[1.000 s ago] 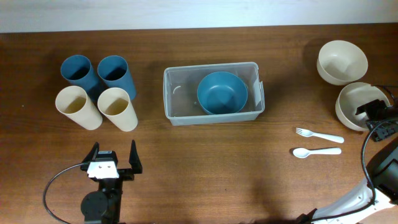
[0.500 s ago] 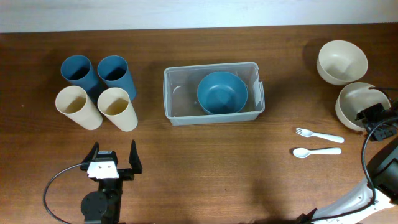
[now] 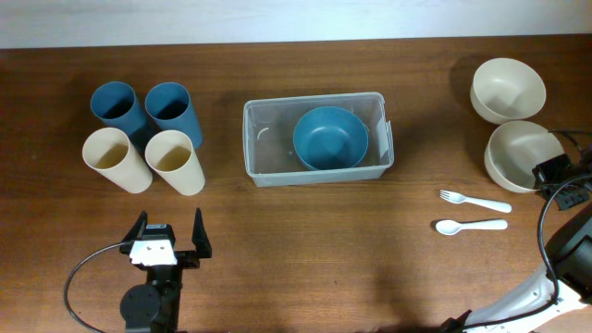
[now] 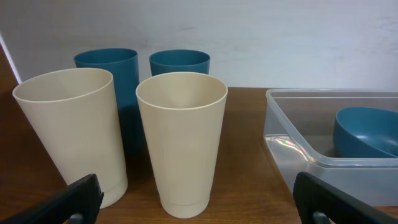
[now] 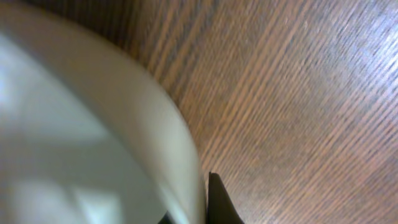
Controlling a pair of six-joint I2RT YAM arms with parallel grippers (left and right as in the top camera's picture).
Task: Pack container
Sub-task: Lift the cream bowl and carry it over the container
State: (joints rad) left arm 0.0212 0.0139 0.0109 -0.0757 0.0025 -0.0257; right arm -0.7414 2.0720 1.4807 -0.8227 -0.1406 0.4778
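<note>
Right now the container (image 3: 268, 153) is sitting at the middle of the table (image 3: 305, 245), toward the far side, with its long sides running left to right. A blue bowl (image 3: 330, 137) is resting upright inside it, in the right half.

At the far right edge, the right gripper (image 3: 544, 172) is pinching the right-hand rim of the near cream bowl (image 3: 518, 153). In the right wrist view, its dark finger (image 5: 217, 200) is pressing against the outside of that pale rim. The far cream bowl (image 3: 507, 88) is standing just behind the near one. A white fork (image 3: 474, 200) and a white spoon (image 3: 472, 225) are lying side by side on the wood, near and to the left of the gripped bowl.

On the left, the blue cups (image 3: 173, 109) are standing upright with the cream cups (image 3: 174, 160) just in front of them, all well apart from the container. The left gripper (image 3: 168, 227) is hovering near the front edge, its fingers spread wide and holding nothing.
</note>
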